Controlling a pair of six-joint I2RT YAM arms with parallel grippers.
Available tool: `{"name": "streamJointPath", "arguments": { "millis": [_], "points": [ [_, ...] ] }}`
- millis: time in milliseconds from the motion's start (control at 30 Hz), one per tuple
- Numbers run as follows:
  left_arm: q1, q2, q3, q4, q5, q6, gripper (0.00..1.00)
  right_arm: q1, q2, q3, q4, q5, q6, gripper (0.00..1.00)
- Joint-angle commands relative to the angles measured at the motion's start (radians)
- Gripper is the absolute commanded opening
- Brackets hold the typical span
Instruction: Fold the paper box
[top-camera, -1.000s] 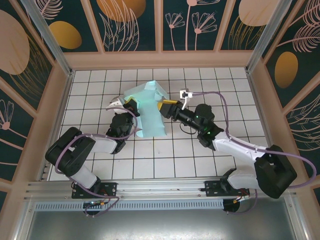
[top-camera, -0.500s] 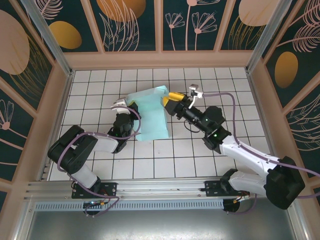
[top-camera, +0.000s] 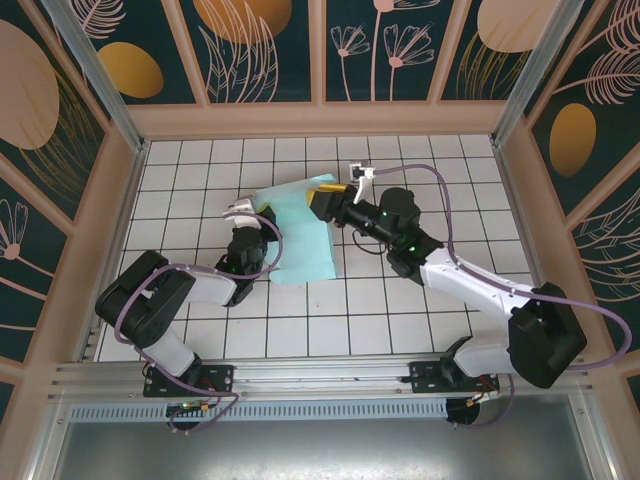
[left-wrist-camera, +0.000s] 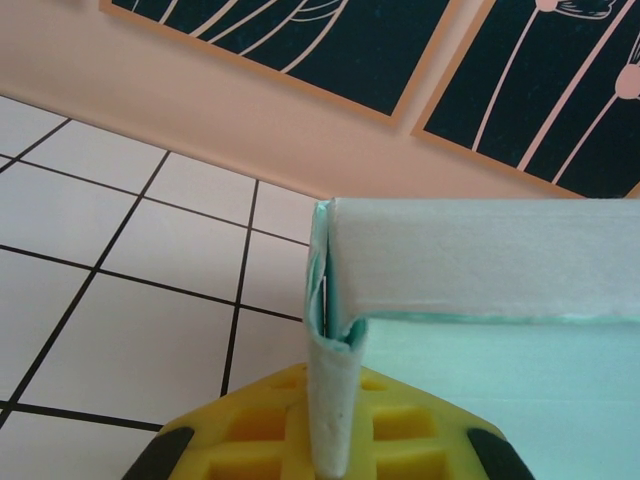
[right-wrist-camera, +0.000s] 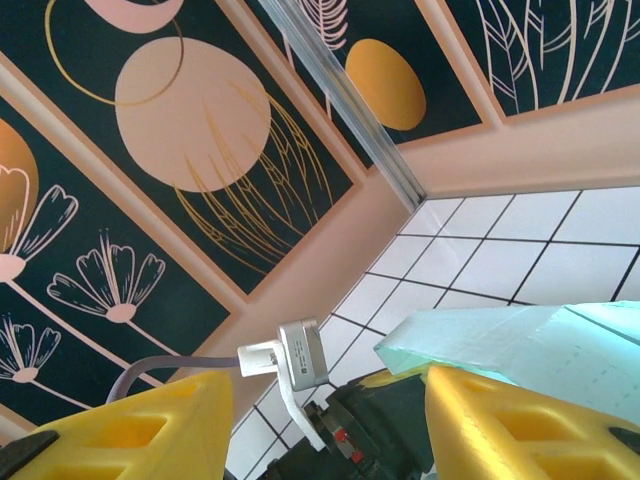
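The paper box (top-camera: 302, 240) is a pale mint-blue card piece held up above the tiled floor between the two arms. My left gripper (top-camera: 260, 214) is shut on a folded flap at its left edge. In the left wrist view the flap (left-wrist-camera: 335, 395) stands pinched between the yellow fingers (left-wrist-camera: 250, 435), with a folded wall (left-wrist-camera: 480, 265) running right. My right gripper (top-camera: 322, 198) stands open at the box's far right corner. In the right wrist view the card's corner (right-wrist-camera: 500, 340) lies over the right finger (right-wrist-camera: 510, 420), and nothing is held between the fingers.
Patterned walls with peach frames (top-camera: 320, 118) close in the white tiled floor (top-camera: 400, 320) on three sides. Between my right fingers the left arm's wrist camera (right-wrist-camera: 300, 355) shows close by. An aluminium rail (top-camera: 320, 375) runs along the near edge.
My right gripper has shifted a little near the box's far right corner. The raised far flap has come down, so the box is flatter. The left gripper has kept its hold.
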Motion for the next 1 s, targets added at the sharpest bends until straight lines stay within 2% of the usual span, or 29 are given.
{"name": "streamJointPath", "arguments": {
  "millis": [0,333,467,600,767,967],
  "points": [
    [-0.004,-0.014,0.001,0.012,-0.017,0.024,0.0,0.009,-0.002,0.045,-0.035,0.0,-0.021,0.53],
    [-0.004,-0.008,-0.028,0.109,-0.057,0.135,0.0,0.001,0.088,0.188,-0.185,0.03,0.023,0.53],
    [-0.004,-0.009,-0.018,0.098,-0.069,0.141,0.0,0.004,0.115,0.213,-0.17,0.041,0.051,0.53],
    [-0.005,-0.021,-0.014,0.087,-0.086,0.141,0.0,0.007,0.143,0.261,-0.285,0.072,0.052,0.51],
    [-0.005,-0.038,-0.011,0.085,-0.11,0.151,0.0,0.01,0.151,0.256,-0.377,0.161,0.096,0.46],
    [-0.004,-0.042,-0.006,0.089,-0.092,0.167,0.0,0.01,0.194,0.284,-0.397,0.138,0.132,0.4]
  ]
}}
